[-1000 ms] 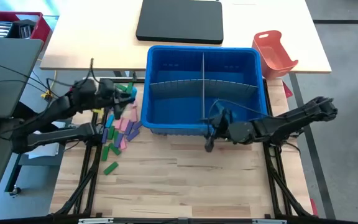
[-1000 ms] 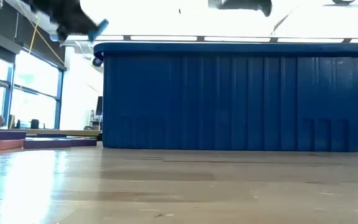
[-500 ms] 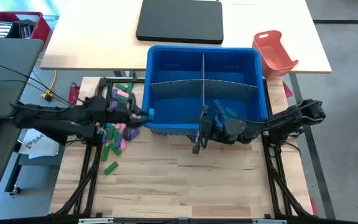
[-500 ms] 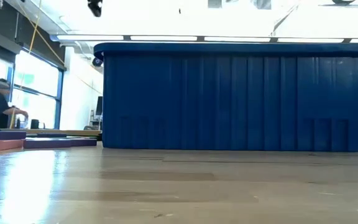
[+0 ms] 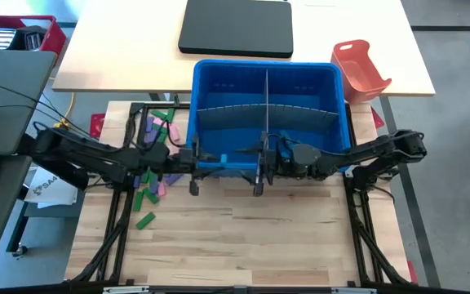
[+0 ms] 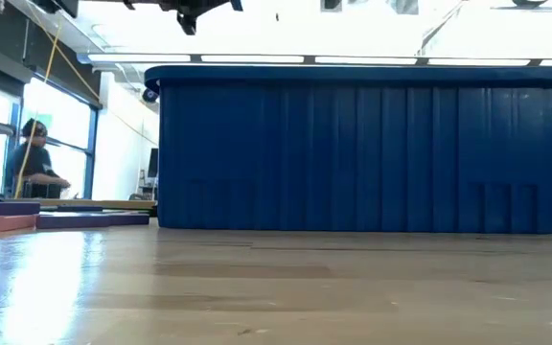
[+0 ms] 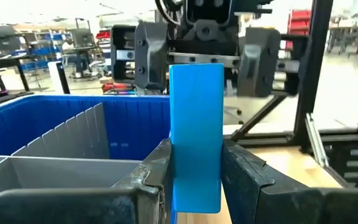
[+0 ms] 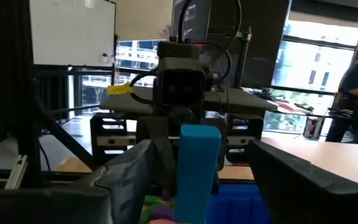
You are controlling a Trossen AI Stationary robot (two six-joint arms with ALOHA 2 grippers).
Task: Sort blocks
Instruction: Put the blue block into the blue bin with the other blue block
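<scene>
Bin (image 5: 219,82) wall between pincers: left pincer (image 7: 194,171) grasping blue block (image 7: 196,149), right pincer (image 8: 197,165) released.

Blue bin (image 5: 265,82) fills table (image 5: 243,237) rear; grey dividers (image 5: 266,102) split interior. Both arms crowd bin's front wall. Near half of table open. Block pile (image 5: 155,167) left of bin, probably blocking low passage.

You have one blue bin (image 5: 219,90) with two grey dividers (image 5: 265,114) splitting it into several compartments. One blue block (image 7: 196,146) sits between two grippers. At nine o'clock of the bin lies a heap of blocks (image 5: 153,167), too jumbled to count.
</scene>
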